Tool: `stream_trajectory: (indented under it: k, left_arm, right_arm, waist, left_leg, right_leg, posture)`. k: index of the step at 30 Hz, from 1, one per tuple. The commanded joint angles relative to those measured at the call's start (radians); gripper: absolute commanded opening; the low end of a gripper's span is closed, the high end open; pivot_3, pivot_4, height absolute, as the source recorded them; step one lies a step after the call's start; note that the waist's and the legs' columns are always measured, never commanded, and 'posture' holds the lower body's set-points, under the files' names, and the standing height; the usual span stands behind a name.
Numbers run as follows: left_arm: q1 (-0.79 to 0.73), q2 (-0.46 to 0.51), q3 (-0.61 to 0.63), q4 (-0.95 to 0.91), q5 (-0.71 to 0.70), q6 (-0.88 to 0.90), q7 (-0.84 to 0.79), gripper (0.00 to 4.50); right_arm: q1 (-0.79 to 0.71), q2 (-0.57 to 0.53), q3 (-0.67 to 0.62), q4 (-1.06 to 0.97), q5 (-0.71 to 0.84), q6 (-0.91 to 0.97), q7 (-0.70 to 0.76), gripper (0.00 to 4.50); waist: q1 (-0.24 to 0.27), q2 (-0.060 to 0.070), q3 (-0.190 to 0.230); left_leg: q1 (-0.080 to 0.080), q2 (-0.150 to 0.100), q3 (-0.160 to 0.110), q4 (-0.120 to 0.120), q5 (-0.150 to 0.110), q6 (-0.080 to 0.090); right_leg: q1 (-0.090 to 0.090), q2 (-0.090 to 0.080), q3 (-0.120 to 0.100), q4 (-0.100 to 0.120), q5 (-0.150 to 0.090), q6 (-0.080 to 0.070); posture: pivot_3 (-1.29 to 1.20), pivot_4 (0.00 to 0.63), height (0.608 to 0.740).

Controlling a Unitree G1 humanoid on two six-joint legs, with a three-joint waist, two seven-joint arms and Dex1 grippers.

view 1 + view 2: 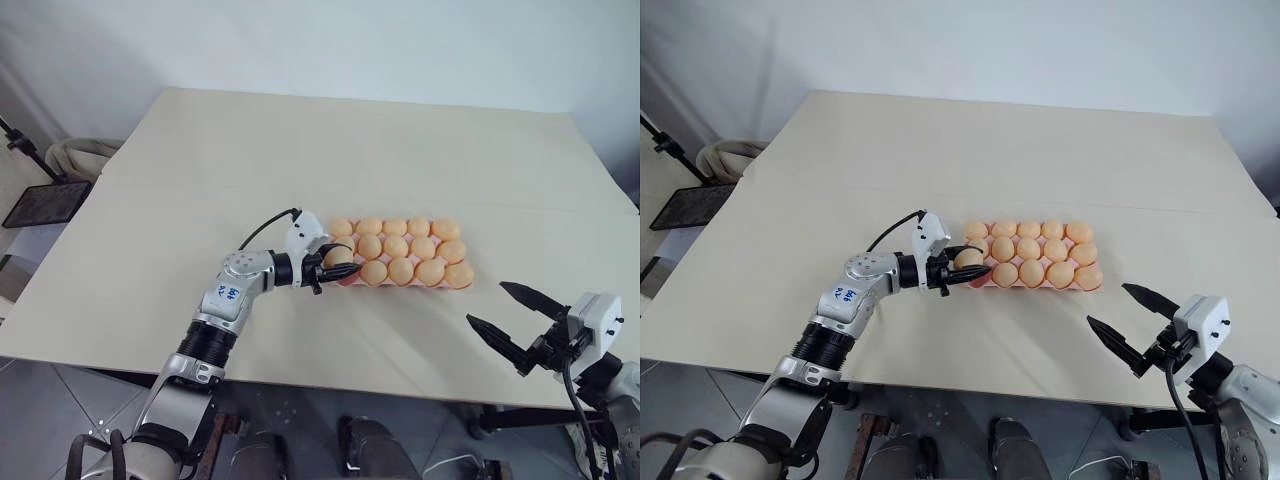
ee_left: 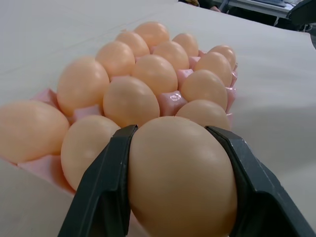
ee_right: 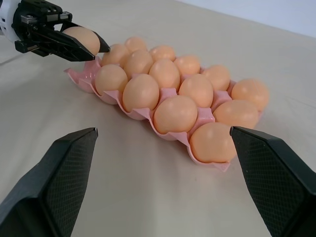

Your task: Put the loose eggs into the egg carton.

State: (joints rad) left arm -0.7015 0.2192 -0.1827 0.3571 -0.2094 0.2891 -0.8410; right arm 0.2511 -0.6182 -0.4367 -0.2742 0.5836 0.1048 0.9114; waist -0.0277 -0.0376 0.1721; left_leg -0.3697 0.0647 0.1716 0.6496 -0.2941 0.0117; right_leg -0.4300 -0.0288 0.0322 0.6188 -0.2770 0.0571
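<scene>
Egg carton [image 3: 79, 78]: pink, plain, its scalloped edge showing between the eggs.
Eggs in the carton [image 3: 175, 113]: pale orange-tan, matte, all one shade.
Held egg [image 2: 180, 173]: the same orange-tan.
Left gripper [image 2: 180, 187]: black fingers, white and silver body behind.
Right gripper [image 3: 163, 187]: black, pads cross-hatched in a fine diamond pattern.
Table [image 1: 200, 170]: pale beige, unpatterned.

Bright even light, soft faint shadows, sharp focus, no glare
</scene>
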Motion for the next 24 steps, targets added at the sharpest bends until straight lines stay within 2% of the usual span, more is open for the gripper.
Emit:
stream_trajectory:
  k: [1,9,16,24]
  left_arm:
    - [-0.029,-0.01,-0.01,0.009,0.02,-0.03,-0.006,1.87]
    - [-0.016,0.005,-0.001,-0.034,0.015,-0.012,-0.027,4.45]
    - [0.034,0.039,0.04,-0.176,-0.066,0.076,-0.07,4.48]
    - [0.246,0.245,0.126,-0.349,-0.154,0.129,-0.189,4.48]
  right_arm:
    - [0.004,0.006,-0.029,-0.039,0.014,-0.024,-0.006,4.5]
    - [0.018,0.006,-0.033,-0.047,0.014,-0.026,-0.01,4.5]
    - [0.006,-0.006,-0.034,-0.036,0.018,-0.024,-0.005,4.5]
    - [-0.019,-0.021,-0.039,-0.016,0.02,-0.017,0.007,4.5]
  waist:
    - [-0.001,0.0,0.0]
    - [-0.001,0.0,0.0]
    - [-0.001,0.0,0.0]
    - [-0.006,0.001,0.0]
  left_leg:
    - [0.0,0.0,0.0,0.0,0.0,0.0]
    - [0.0,0.0,0.0,0.0,0.001,0.002]
    - [0.0,0.001,0.0,-0.001,0.001,0.002]
    - [0.001,0.002,0.0,-0.001,0.001,0.0]
  right_leg:
    - [0.0,0.0,0.0,0.0,0.0,0.0]
    - [0.0,0.0,0.0,0.0,0.0,0.0]
    - [0.0,0.0,0.0,0.0,0.0,0.0]
    - [-0.001,0.001,0.0,0.002,-0.002,-0.003]
  posture:
    - [0.0,0.15,0.74]
    - [0.0,0.15,0.74]
    - [0.0,0.15,0.74]
    - [0.0,0.15,0.74]
